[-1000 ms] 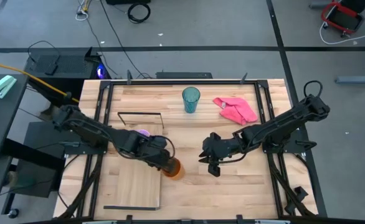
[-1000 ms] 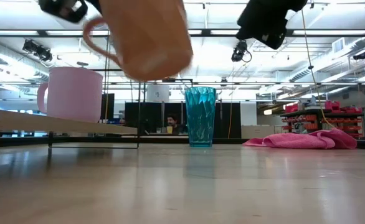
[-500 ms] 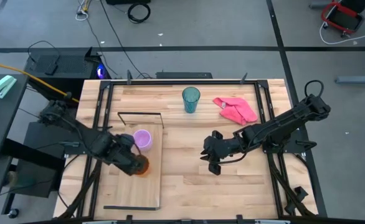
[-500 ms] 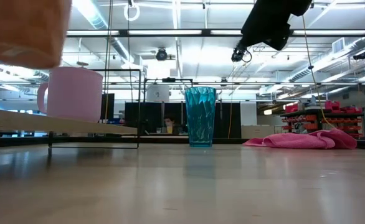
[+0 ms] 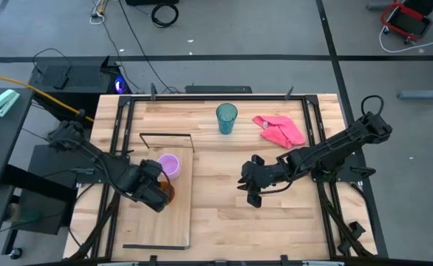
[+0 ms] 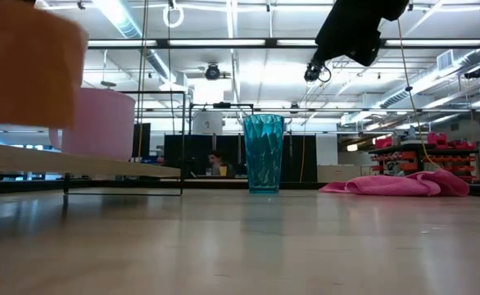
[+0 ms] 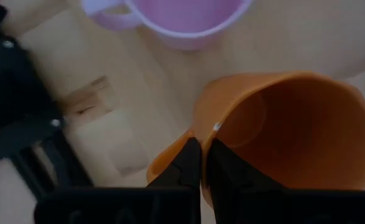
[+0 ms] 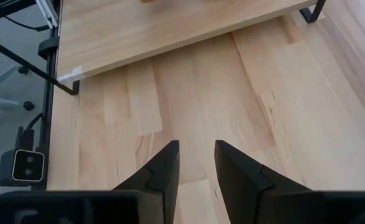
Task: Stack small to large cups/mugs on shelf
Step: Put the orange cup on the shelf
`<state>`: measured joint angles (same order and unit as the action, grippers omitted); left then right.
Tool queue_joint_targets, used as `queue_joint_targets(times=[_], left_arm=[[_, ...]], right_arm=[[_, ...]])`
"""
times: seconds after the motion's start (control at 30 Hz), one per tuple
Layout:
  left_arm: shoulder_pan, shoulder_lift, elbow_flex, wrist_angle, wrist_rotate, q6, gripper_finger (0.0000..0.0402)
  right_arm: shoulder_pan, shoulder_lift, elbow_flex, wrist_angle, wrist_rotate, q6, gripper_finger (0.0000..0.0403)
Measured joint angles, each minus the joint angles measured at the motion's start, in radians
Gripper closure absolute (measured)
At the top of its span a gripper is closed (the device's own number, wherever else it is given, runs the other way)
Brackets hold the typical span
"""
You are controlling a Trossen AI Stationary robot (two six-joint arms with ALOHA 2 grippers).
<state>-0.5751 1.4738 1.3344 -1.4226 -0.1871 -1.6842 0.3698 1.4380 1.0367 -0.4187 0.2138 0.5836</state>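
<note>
My left gripper [image 5: 158,195] is shut on the orange mug [image 5: 169,196] over the light-wood shelf plank [image 5: 157,222], just nearer than the lilac mug [image 5: 170,165]. The lilac mug stands upright on its base on the plank. In the low view the orange mug [image 6: 27,65] hangs in front of the lilac mug [image 6: 109,123]. The teal tumbler [image 5: 226,118] stands upright on the table at the far middle. My right gripper [image 5: 250,193] hovers open and empty over the table's middle, right of the shelf. My left gripper holds the orange mug by its wall at the rim [image 7: 202,132], right beside the handle [image 7: 164,167]. One finger [image 7: 218,163] is inside the mug and one [image 7: 189,163] outside. The fingers come from above. The mug's mouth faces up and it hangs above the plank.
A crumpled pink cloth [image 5: 279,131] lies at the far right of the table. The shelf's thin black wire frame [image 5: 166,135] stands at the plank's far end. Bare tabletop lies between the shelf and my right gripper.
My left gripper has carried the orange mug toward the table's left, from past the shelf's right edge to over the plank beside the lilac mug. The mug has stayed in the hold, mouth up.
</note>
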Motion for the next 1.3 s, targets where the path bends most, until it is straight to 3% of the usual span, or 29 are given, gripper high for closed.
queue_joint_targets(times=[0.73,0.97,1.3], left_arm=[[0.012,-0.004,-0.130,0.196,0.039,0.017,0.0385],[0.009,-0.010,-0.132,0.192,0.046,0.028,0.0384],[0.009,-0.015,-0.133,0.165,0.052,0.058,0.0339]], right_arm=[[0.006,0.001,0.000,0.001,0.000,0.001,0.0293],[0.006,0.001,0.000,0.001,0.000,0.001,0.0293],[0.006,0.001,0.000,0.001,0.000,0.001,0.0293]])
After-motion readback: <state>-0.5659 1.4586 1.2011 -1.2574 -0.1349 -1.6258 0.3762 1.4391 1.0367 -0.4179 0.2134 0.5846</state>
